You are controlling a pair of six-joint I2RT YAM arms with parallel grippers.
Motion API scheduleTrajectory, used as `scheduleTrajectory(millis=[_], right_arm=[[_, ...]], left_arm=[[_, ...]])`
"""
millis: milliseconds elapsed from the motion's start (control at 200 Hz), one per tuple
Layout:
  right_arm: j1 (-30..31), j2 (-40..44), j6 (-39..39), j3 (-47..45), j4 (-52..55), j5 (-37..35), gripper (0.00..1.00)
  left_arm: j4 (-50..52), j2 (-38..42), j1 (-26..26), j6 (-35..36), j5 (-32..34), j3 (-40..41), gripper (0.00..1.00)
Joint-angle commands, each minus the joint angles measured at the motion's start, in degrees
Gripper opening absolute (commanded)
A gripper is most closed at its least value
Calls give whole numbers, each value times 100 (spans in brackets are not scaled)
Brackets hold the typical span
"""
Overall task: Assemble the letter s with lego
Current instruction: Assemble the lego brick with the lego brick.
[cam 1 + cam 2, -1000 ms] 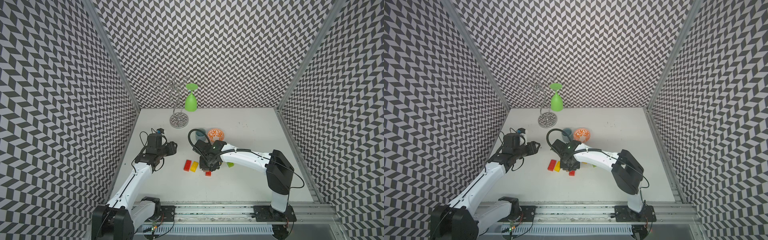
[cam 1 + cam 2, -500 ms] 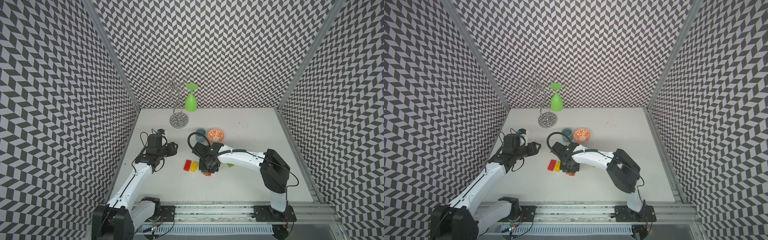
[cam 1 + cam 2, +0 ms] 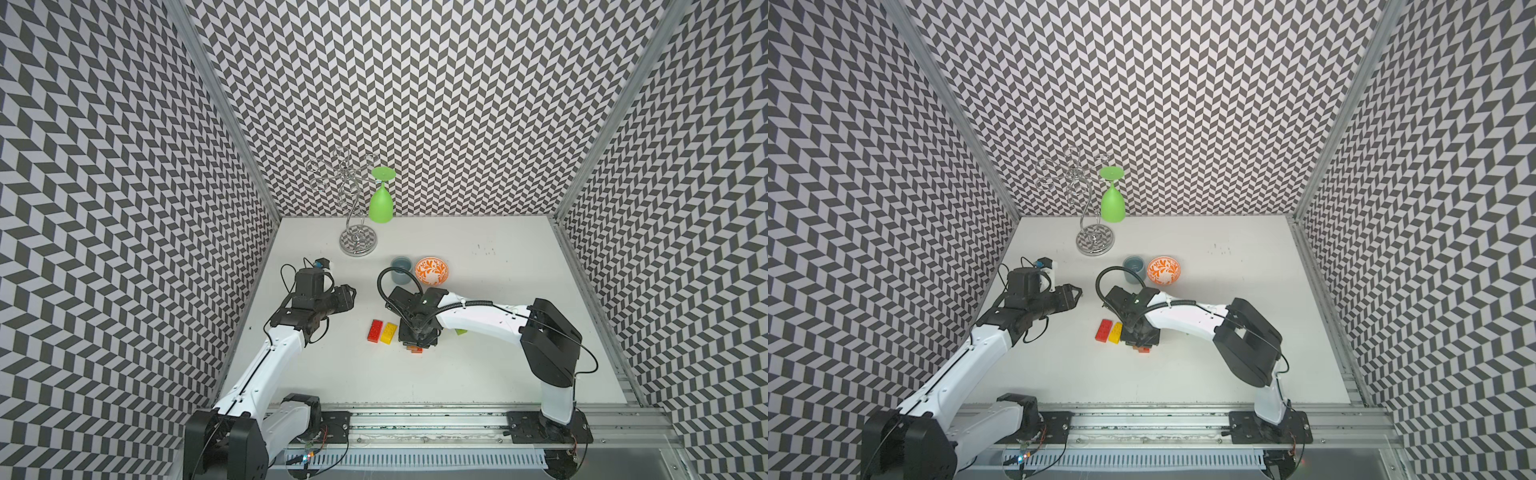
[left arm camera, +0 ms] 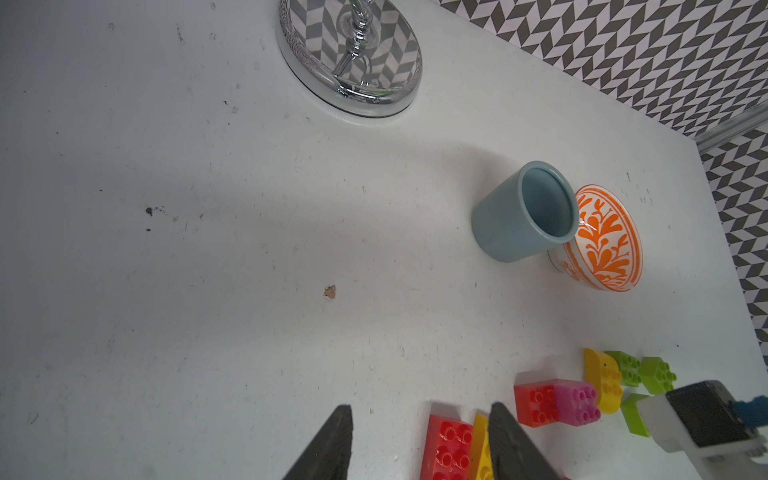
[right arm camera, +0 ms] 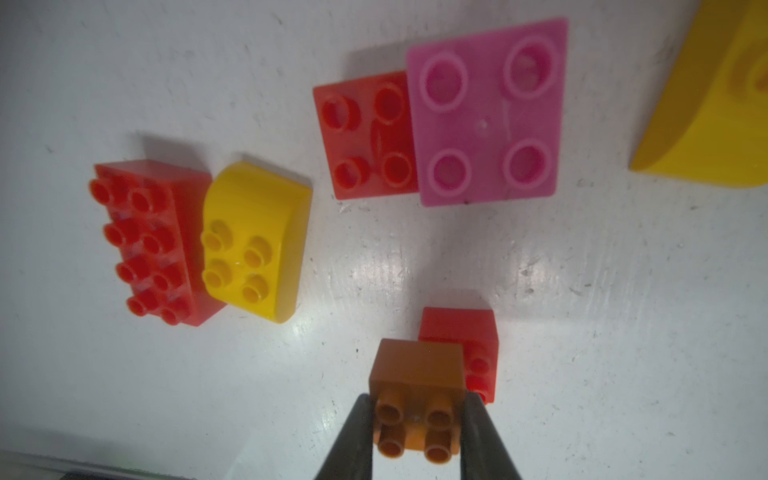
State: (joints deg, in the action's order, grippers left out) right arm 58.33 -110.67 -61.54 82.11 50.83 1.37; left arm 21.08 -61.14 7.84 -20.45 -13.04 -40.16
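Black-and-white chevron walls are enclosing a scuffed white worktop on three sides. Near its middle, the right gripper is pinching an orange-brown brick between its two dark fingers, low over the surface, with the studs facing the wrist camera. A small red brick is sitting just beside the held one; whether they are touching cannot be told.

Nearby, a long red brick and a curved yellow brick are lying side by side, touching. A square red brick is sitting against a pink brick. Beyond those, a second yellow brick and lime green bricks are lying close together.

The left gripper is hanging with its fingers spread and holding nothing, off to the left of the bricks.

Behind the right arm, a blue-grey cup and an orange-patterned bowl are standing together. At the back, a chrome wire stand is carrying a lime green glass upside down. In both top views the right arm is covering most of the bricks.
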Motion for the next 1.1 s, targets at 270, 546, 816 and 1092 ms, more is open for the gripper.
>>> scheduleTrajectory(millis=[270,546,816,1092], right_arm=[[89,-282,18,-236,167,-197,0],[186,-479,325,-198,169,-145,0],[203,-465,449,-382,54,-97,0],[188,-333,432,-400,-82,-55,0]], left_arm=[[-95,67,-2,27,-86,52,54],[-78,92,-5,23,-64,46,54],[-78,59,-13,24,-69,49,54],[-78,24,-20,32,-77,43,54]])
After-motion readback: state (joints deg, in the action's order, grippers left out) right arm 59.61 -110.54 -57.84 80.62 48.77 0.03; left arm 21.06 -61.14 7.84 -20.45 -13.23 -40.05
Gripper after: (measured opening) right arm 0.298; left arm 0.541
